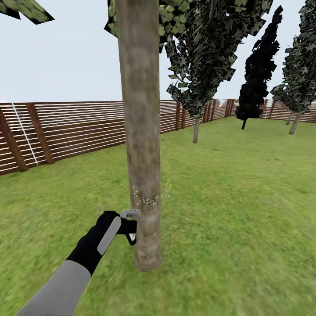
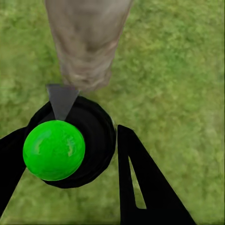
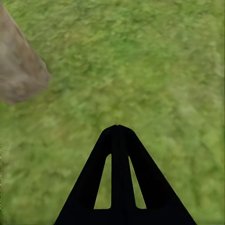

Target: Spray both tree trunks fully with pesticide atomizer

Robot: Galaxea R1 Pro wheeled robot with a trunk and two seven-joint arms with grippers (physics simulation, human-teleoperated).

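A thick grey-brown tree trunk (image 1: 142, 131) rises right in front of me from the garden grass (image 1: 245, 210). My left gripper (image 1: 124, 227) is shut on the black pesticide atomizer (image 1: 130, 219), held low against the trunk's left side. In the left wrist view the atomizer (image 2: 89, 140) carries a bright green ball, and its grey nozzle (image 2: 61, 99) points at the trunk (image 2: 86, 42) from very close. White pesticide specks (image 1: 149, 200) dot the bark just above the nozzle, and a faint mist drifts off to the right. My right gripper (image 3: 118, 136) is shut on nothing, hanging over grass beside the trunk's base (image 3: 18, 70).
A brown slatted fence (image 1: 66, 131) runs along the left and the back. Dark thin-stemmed trees (image 1: 259, 74) stand at the back right, one nearer (image 1: 197, 66). Open lawn stretches to the right of the trunk.
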